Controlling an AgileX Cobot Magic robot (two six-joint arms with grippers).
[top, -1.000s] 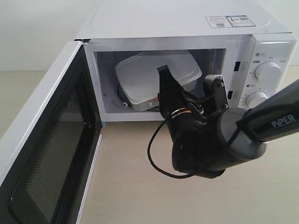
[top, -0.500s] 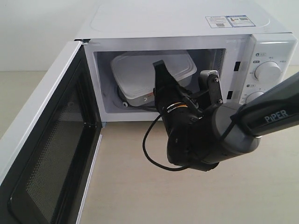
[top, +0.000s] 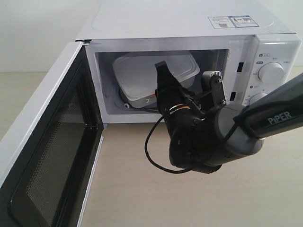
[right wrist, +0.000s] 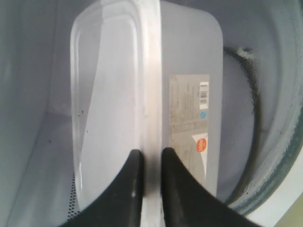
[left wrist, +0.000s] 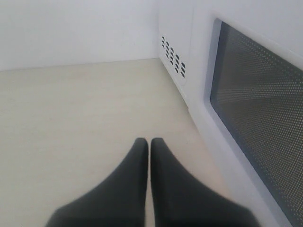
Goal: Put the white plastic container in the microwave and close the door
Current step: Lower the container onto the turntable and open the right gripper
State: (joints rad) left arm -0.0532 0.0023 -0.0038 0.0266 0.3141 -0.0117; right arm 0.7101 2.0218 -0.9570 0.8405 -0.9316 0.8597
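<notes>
The white plastic container lies tilted inside the microwave, its lid facing outward. My right gripper reaches into the cavity and is shut on the container's rim; the labelled side shows in the right wrist view. The door hangs wide open at the left, its mesh window also showing in the left wrist view. My left gripper is shut with nothing in it, hovering over the table beside the door.
Two round dials sit on the microwave's right panel. A black cable loops below the right arm. The beige tabletop spreads in front of the microwave. Vent holes mark the microwave's side.
The right gripper pushed the container deeper and leftward into the cavity between one second and half a second ago; since then it has moved only slightly.
</notes>
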